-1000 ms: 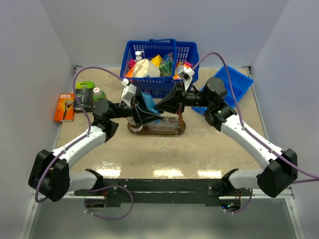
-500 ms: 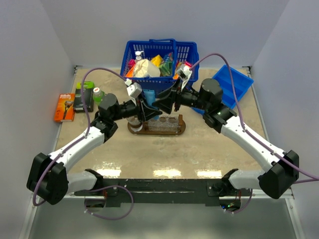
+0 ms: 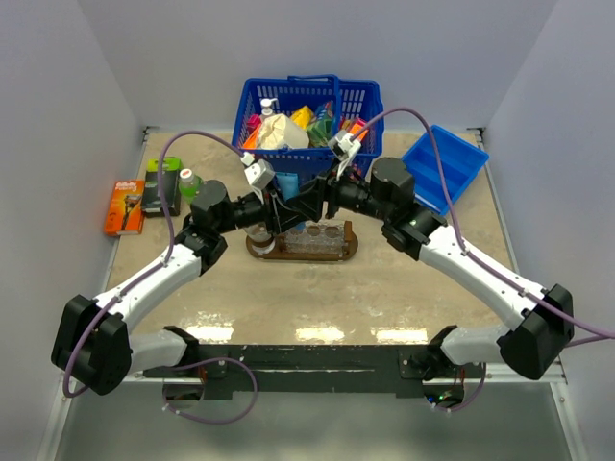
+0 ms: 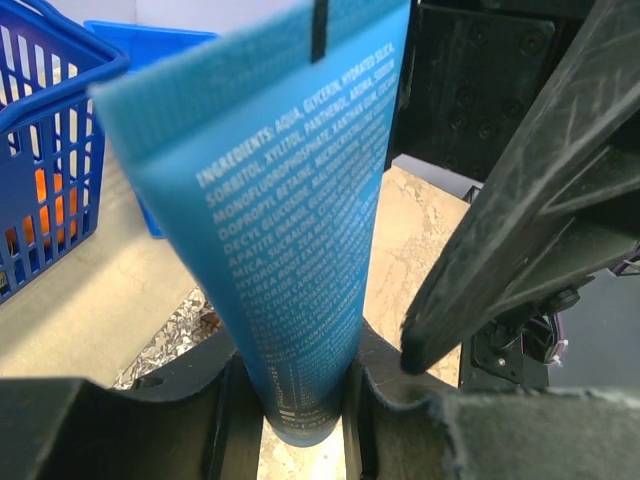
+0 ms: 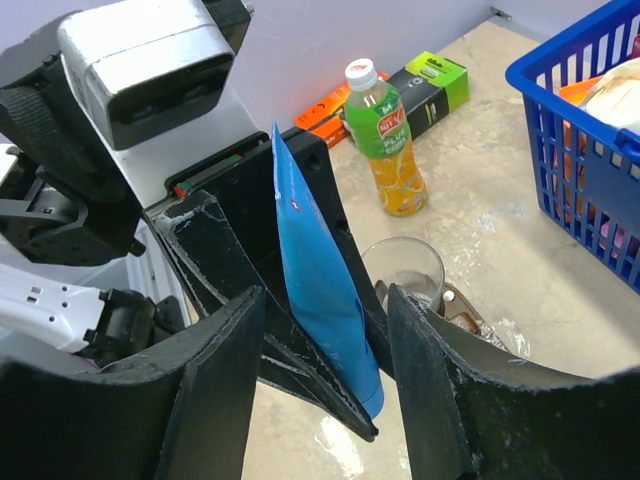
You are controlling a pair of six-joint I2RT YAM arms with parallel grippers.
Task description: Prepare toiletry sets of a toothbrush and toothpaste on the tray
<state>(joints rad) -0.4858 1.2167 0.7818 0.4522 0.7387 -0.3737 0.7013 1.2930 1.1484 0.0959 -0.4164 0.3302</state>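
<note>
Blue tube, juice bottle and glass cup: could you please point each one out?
blue tube [image 4: 290,250], left wrist view, printed face.
juice bottle [image 5: 380,130], right wrist view, green label.
glass cup [image 5: 403,272], right wrist view, open mouth.

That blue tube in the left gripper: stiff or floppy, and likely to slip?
Probably fairly stiff: the blue tube stands straight though the left gripper pinches only its narrow end. Likely light, since it looks flat and thin edge-on. Its smooth skin might slip.
</note>
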